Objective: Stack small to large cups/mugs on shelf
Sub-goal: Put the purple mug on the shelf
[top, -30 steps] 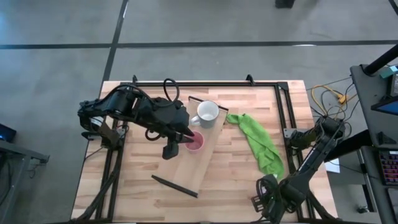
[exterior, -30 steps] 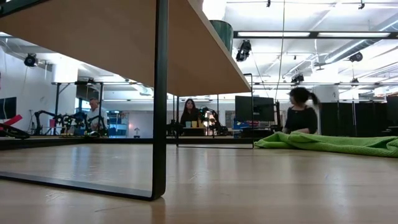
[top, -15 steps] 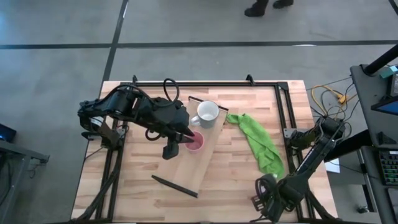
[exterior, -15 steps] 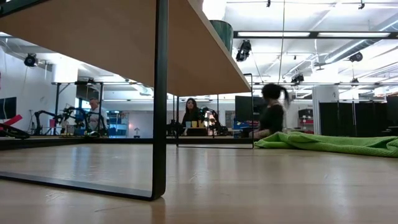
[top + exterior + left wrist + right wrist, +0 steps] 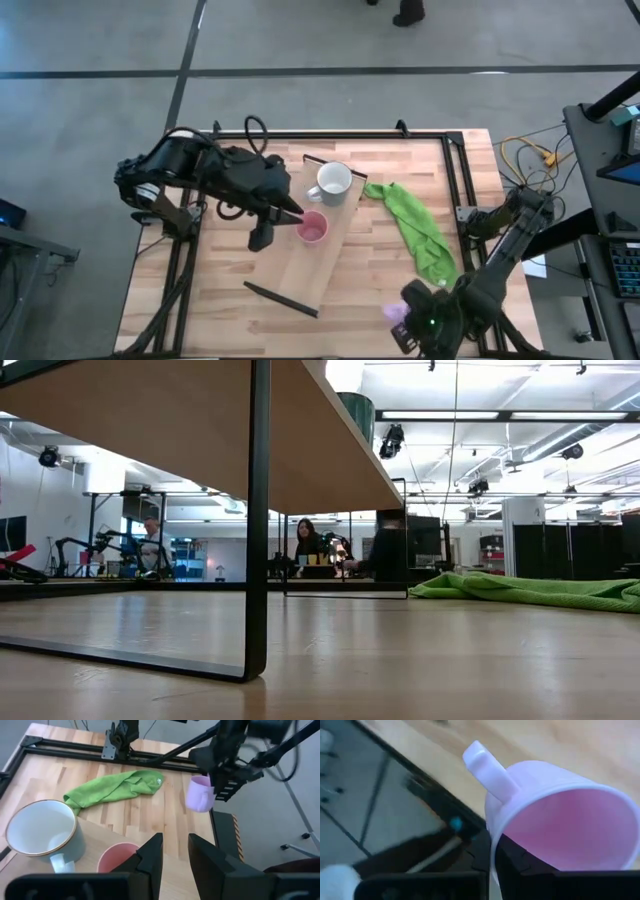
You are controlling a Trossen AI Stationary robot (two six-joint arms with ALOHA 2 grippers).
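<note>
Three cups in all. One lilac mug (image 5: 201, 793) clamped by its rim in the right gripper (image 5: 220, 782), lifted near the table's front right corner, well apart from the shelf (image 5: 335, 228). Two more on the shelf: one white mug (image 5: 333, 181) and one salmon cup (image 5: 313, 228), the salmon cup just ahead of the left gripper (image 5: 296, 215). Left fingers (image 5: 151, 857) slightly apart, empty. One green cloth (image 5: 415, 232) right of the shelf.
</note>
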